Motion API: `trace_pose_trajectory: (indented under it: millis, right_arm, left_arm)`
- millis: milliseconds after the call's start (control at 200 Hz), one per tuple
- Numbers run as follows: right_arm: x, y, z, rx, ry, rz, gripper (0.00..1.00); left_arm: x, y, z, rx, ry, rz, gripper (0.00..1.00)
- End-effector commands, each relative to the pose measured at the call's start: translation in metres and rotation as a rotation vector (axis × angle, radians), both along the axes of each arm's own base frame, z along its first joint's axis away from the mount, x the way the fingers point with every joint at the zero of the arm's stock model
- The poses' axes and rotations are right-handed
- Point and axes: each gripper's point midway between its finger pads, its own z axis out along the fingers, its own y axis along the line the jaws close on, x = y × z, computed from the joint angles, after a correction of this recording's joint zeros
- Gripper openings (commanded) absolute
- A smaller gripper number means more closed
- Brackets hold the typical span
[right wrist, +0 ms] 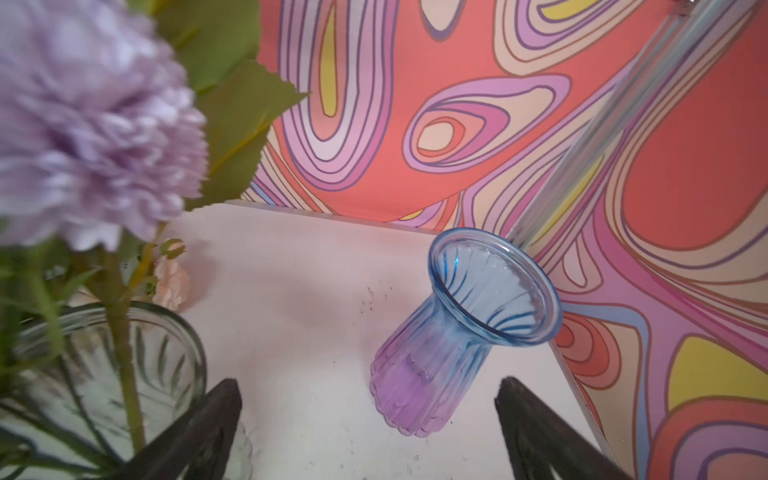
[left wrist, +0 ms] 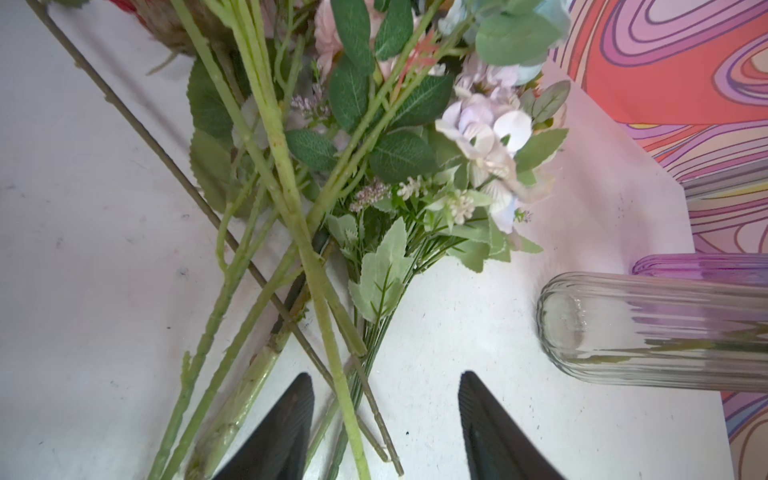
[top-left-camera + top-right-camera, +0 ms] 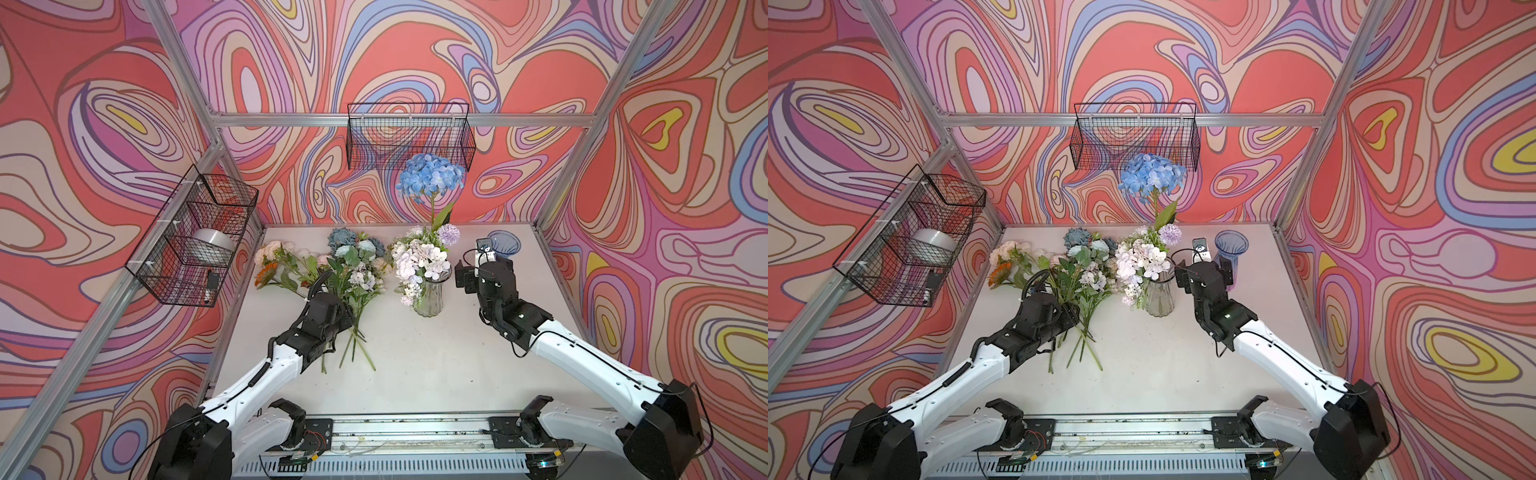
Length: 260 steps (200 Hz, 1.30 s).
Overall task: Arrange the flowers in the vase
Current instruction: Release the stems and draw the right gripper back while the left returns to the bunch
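Several loose flowers (image 3: 332, 266) (image 3: 1067, 266) lie in a heap at the back left of the table, stems toward the front. My left gripper (image 3: 348, 319) (image 2: 386, 374) is low over those stems. It is open, with a few green stems (image 2: 332, 374) between its fingers beside one pad. The clear ribbed vase (image 3: 428, 297) (image 3: 1159, 297) (image 2: 648, 328) stands mid-table. It holds a tall blue hydrangea (image 3: 430, 174), pale lilac blooms (image 3: 419, 259) and a lilac pompom (image 1: 83, 133). My right gripper (image 3: 482, 270) (image 1: 370, 386) hangs open and empty just right of that vase.
A blue-to-purple glass vase (image 3: 503, 244) (image 1: 457, 345) stands empty at the back right corner, beyond my right gripper. Wire baskets hang on the back wall (image 3: 409, 137) and the left wall (image 3: 195, 241), the latter holding a metal bowl (image 3: 214, 245). The arms' rail (image 3: 411, 432) runs along the front.
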Motion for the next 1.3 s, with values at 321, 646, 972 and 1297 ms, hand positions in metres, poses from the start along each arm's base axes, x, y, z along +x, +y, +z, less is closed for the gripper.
trace_pose_trajectory:
  millis: [321,646,972,1297]
  right_arm:
    - [0.003,-0.009,-0.007,0.030,-0.014,-0.060,0.98]
    - [-0.004,-0.014,0.003,0.061,-0.044,-0.069,0.98]
    - [-0.001,-0.006,0.005,0.096,-0.049,-0.038,0.98]
    - [0.006,0.001,0.009,0.100,-0.052,-0.016,0.98]
  left_arm:
    - [0.024,0.022,0.008,0.092,-0.111,0.137,0.49]
    - [0.037,0.008,-0.007,0.053,-0.083,0.118,0.36]
    - [0.022,0.033,0.008,0.110,-0.100,0.182,0.00]
    - [0.025,0.028,0.068,0.111,-0.256,0.104,0.00]
